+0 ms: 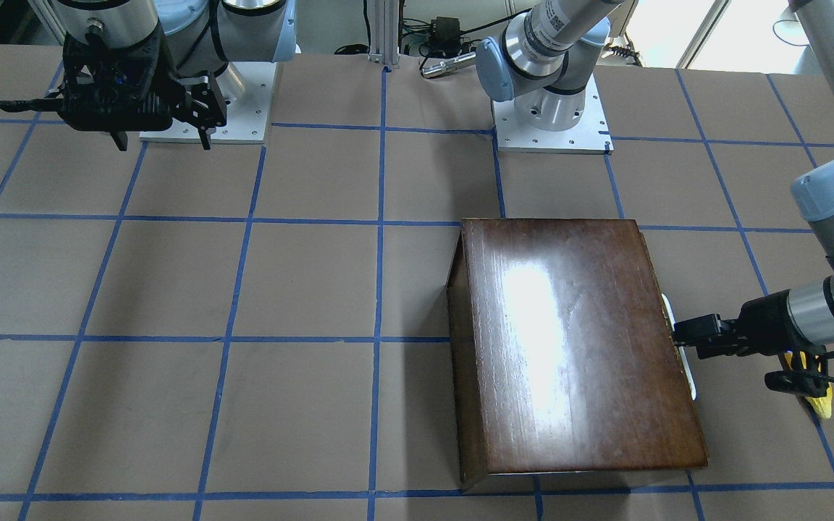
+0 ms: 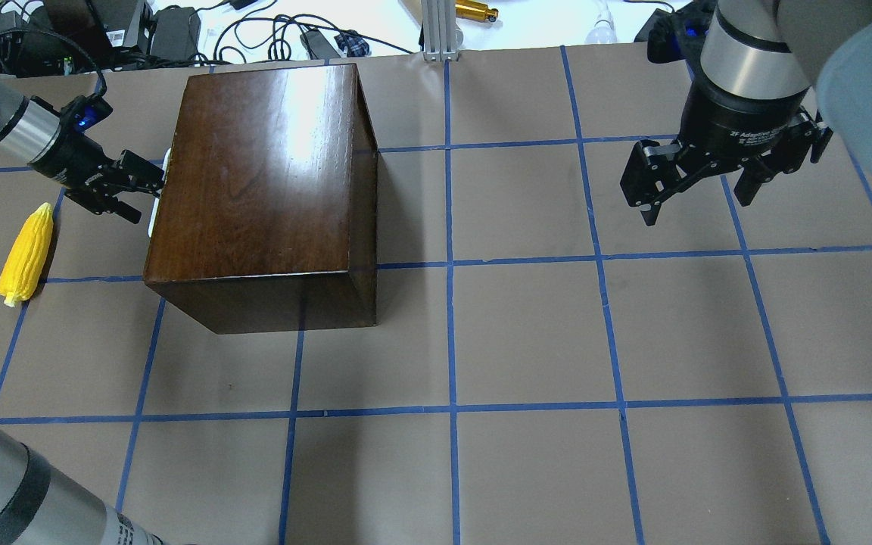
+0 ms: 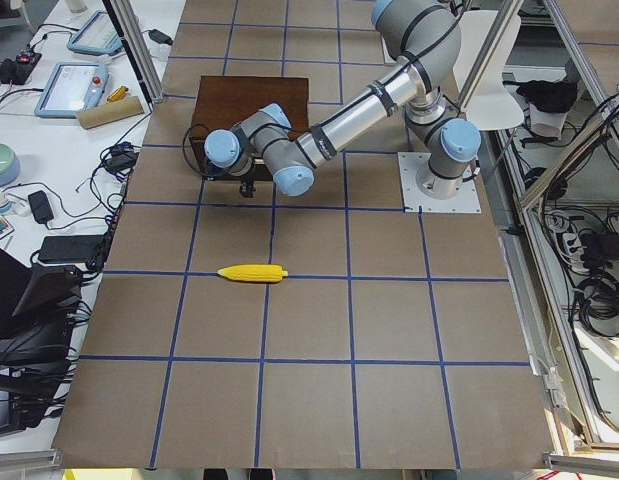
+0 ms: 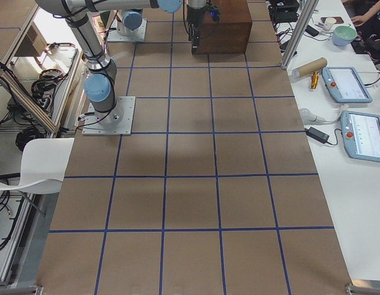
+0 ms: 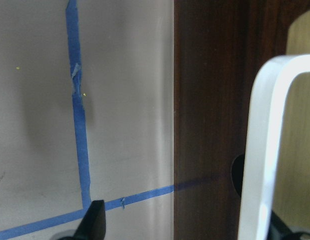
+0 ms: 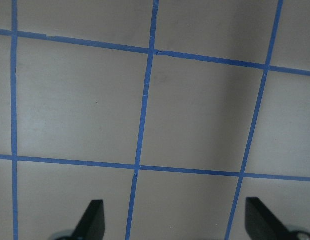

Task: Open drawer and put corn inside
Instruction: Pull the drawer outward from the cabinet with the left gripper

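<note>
The glossy dark-brown box (image 2: 254, 174) stands on the table's left half, also seen in the front-facing view (image 1: 576, 340). Its drawer looks shut; only the pale handle (image 2: 156, 198) shows at the box's left side. My left gripper (image 2: 142, 189) is open, level with the handle, its jaws either side of it. In the left wrist view the handle (image 5: 265, 150) fills the right and one fingertip (image 5: 94, 222) shows at bottom left. The yellow corn (image 2: 26, 253) lies on the table left of the box, apart from the gripper. My right gripper (image 2: 697, 198) is open and empty, high over the right side.
Brown paper with a blue tape grid covers the table (image 2: 527, 341). Cables and electronics (image 2: 179, 30) lie beyond the far edge behind the box. The two arm bases (image 1: 551, 119) stand at the robot's side.
</note>
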You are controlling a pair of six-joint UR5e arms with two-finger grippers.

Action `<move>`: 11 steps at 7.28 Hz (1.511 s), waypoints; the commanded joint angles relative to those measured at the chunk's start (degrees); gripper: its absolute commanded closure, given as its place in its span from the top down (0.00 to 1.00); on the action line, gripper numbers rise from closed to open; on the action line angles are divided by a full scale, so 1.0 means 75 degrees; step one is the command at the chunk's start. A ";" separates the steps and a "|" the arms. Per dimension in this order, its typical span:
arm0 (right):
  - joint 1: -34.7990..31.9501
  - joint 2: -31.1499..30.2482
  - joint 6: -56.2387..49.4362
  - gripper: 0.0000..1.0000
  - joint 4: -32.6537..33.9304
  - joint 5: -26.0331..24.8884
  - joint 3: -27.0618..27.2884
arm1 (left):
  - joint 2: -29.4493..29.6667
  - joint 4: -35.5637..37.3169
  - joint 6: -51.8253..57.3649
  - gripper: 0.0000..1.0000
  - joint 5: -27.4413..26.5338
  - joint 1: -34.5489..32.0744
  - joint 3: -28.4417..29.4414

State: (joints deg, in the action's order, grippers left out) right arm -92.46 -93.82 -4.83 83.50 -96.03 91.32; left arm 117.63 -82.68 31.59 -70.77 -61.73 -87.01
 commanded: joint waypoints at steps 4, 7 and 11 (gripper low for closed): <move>0.0000 0.0006 0.0000 1.00 0.0000 -0.0005 0.0000 | -0.0016 -0.0003 0.0029 1.00 -0.0221 0.0483 0.0023; 0.0000 -0.0006 0.0000 1.00 0.0000 -0.0005 0.0000 | -0.0016 0.0044 0.0088 1.00 -0.0605 0.0753 0.0035; 0.0000 -0.0006 0.0000 1.00 0.0000 -0.0005 0.0000 | -0.0040 0.0079 0.0147 1.00 -0.0619 0.1127 0.0035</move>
State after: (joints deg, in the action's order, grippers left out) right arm -92.46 -93.83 -4.84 83.49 -96.06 91.32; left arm 117.37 -82.20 32.61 -75.37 -54.23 -86.75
